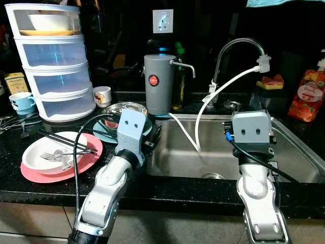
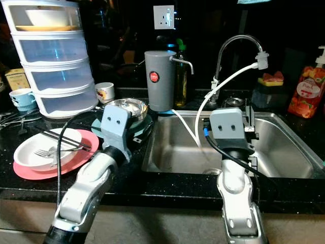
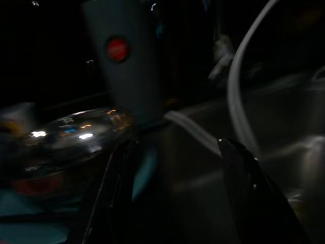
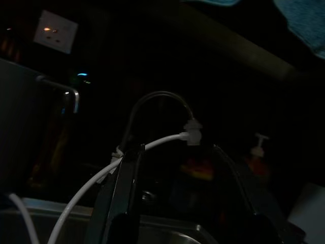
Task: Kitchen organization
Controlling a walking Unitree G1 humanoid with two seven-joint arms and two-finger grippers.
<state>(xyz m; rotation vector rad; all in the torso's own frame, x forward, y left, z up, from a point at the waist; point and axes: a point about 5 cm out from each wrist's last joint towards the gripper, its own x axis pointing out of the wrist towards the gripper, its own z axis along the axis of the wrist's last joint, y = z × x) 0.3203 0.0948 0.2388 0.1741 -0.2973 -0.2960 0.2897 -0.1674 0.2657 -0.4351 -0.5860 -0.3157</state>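
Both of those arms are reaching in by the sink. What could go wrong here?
The left gripper, fingers open, sits close to the steel bowl and the grey dispenser; a careless push might tip either. The right gripper, over the sink, points toward the white hose and could snag it.

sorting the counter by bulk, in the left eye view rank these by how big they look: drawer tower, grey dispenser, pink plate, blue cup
1. drawer tower
2. pink plate, though it sits nearer the camera
3. grey dispenser
4. blue cup
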